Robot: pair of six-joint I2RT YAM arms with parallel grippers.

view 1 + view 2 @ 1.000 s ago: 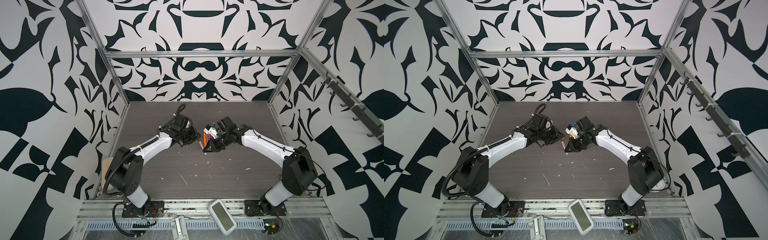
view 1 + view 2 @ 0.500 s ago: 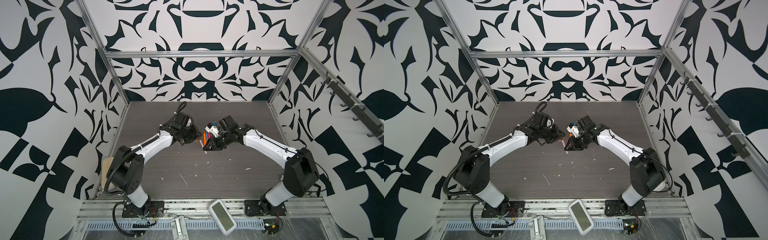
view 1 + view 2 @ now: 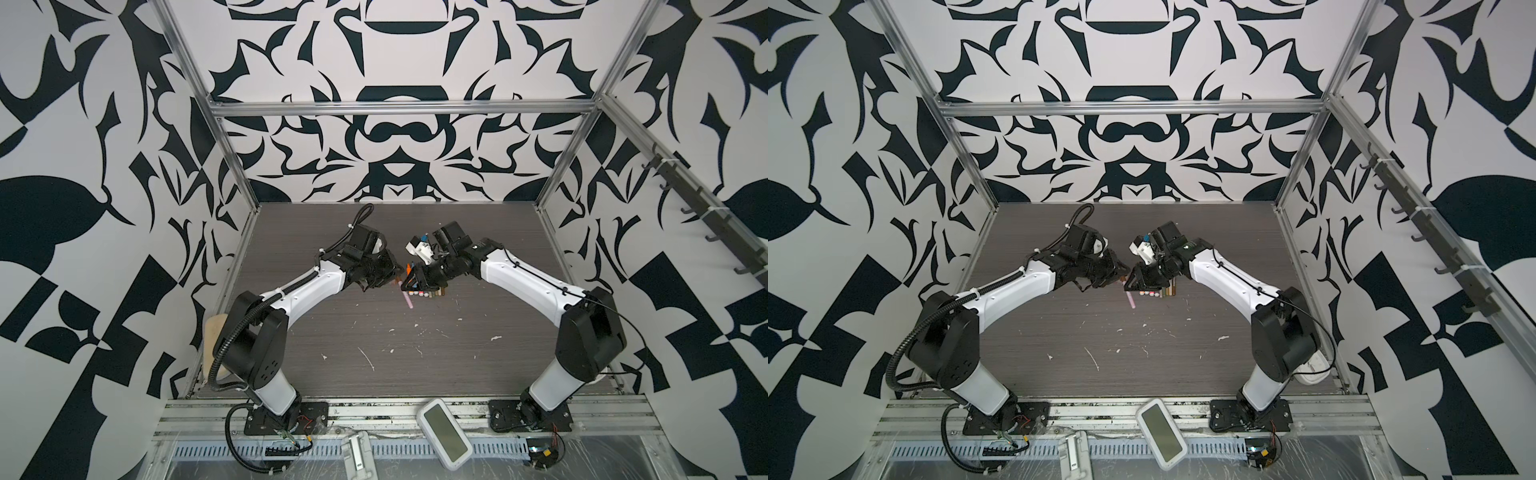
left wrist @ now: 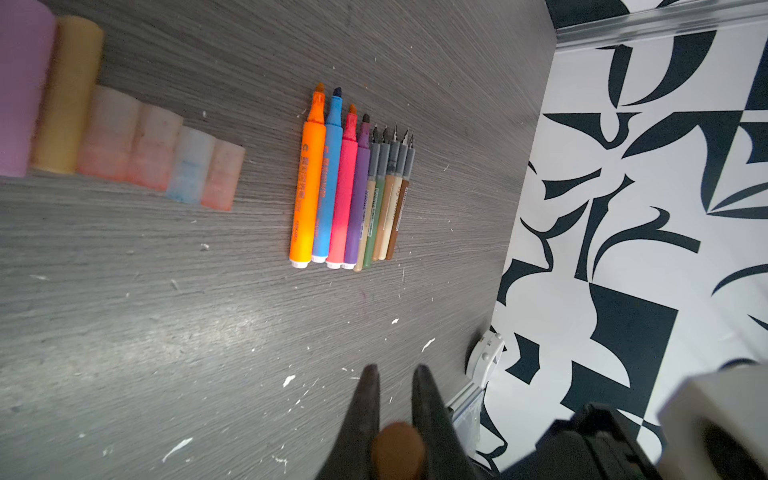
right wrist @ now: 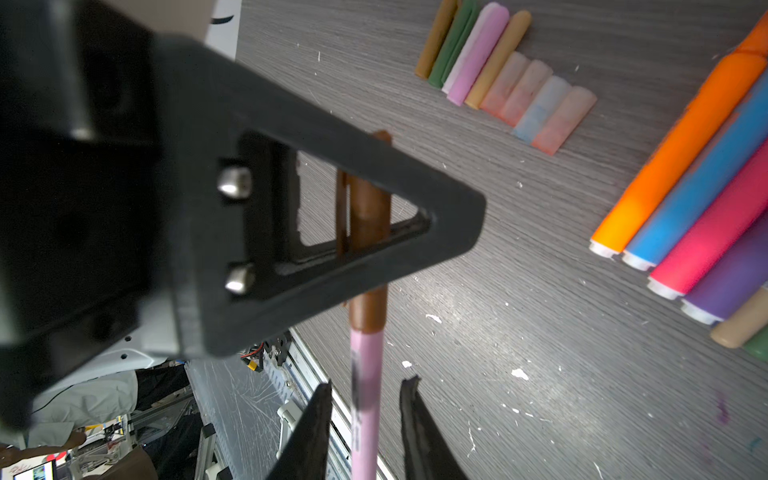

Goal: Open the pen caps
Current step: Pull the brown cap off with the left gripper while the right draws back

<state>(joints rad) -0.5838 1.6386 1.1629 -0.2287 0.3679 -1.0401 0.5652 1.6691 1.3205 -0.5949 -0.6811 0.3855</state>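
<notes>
right hand (image 5: 368,382) unclenched | pink pen (image 5: 366,357) axis hand-to-hand | brown cap (image 5: 370,208) end gripped by left hand (image 4: 395,370)

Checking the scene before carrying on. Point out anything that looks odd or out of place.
The pink pen wears a brown cap, a colour mismatch; the left tool grips that cap. White flecks litter the table.

left arm (image 3: 307,291) and right arm (image 3: 519,278) stretch inward | left claw (image 4: 395,376) clamped | right claw (image 5: 365,386) slightly parted | tips close together
</notes>
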